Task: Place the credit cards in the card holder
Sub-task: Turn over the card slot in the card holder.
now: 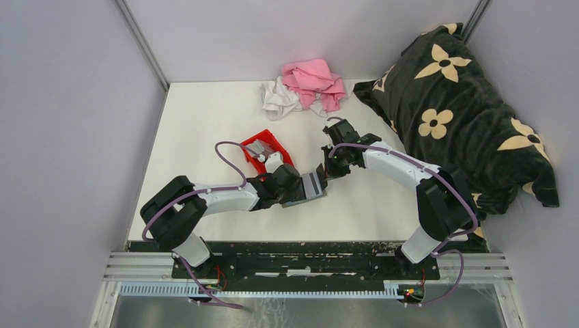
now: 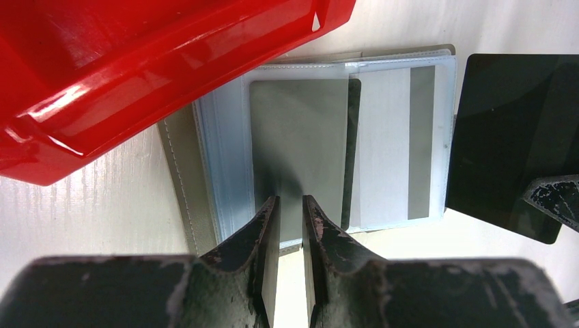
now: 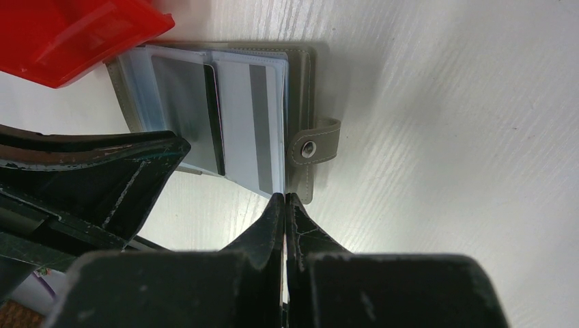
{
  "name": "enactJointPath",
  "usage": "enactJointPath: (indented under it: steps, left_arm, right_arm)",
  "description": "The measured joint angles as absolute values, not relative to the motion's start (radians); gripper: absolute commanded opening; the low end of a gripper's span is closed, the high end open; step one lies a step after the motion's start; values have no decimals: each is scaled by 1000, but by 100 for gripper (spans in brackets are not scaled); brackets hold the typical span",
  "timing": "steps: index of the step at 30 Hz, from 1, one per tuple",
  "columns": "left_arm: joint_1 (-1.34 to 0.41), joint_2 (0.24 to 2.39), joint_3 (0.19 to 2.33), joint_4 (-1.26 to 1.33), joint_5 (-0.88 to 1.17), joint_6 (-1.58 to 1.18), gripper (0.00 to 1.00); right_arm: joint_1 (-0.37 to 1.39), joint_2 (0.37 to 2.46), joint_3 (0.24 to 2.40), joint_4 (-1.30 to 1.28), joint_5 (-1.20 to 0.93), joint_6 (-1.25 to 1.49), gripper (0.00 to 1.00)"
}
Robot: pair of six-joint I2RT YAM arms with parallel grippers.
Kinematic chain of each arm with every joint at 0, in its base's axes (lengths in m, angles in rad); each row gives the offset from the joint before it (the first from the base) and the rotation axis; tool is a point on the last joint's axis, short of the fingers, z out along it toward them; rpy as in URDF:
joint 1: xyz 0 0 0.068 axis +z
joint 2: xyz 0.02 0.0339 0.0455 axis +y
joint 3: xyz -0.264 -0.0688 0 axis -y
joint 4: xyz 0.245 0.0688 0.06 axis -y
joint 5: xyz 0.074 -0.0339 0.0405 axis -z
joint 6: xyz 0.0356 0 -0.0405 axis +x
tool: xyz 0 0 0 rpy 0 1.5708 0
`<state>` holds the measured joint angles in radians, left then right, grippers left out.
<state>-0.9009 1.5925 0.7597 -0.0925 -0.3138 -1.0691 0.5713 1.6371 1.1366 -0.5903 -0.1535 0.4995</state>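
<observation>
Card (image 2: 300, 137) lay seemingly nearly seated in open wallet (image 2: 181, 181); left jaws slightly parted over it, right jaws shut at wallet edge. Insertion step; next likely needed gentle push home.

Glossy red plastic bin (image 2: 136, 68); card holder (image 2: 179, 178) with clear plastic sleeves (image 2: 222, 157).

A flat white worktop (image 1: 205, 116) with a faint wood grain fills the enclosure, boxed in by plain pale grey walls (image 1: 68, 102) joined at slim metal corner posts (image 1: 142, 42). Ribbed aluminium rails (image 1: 136, 263) run along the near edge. The light is soft and even, and the shadows are mild.
</observation>
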Motion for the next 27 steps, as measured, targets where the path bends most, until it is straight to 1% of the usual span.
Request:
enactJointPath:
  steps: [27]
  left_arm:
    - [-901,1629,791,-77,-313,-1069,25]
  right_arm:
    - [551,1664,1148,-599,-158,466,1]
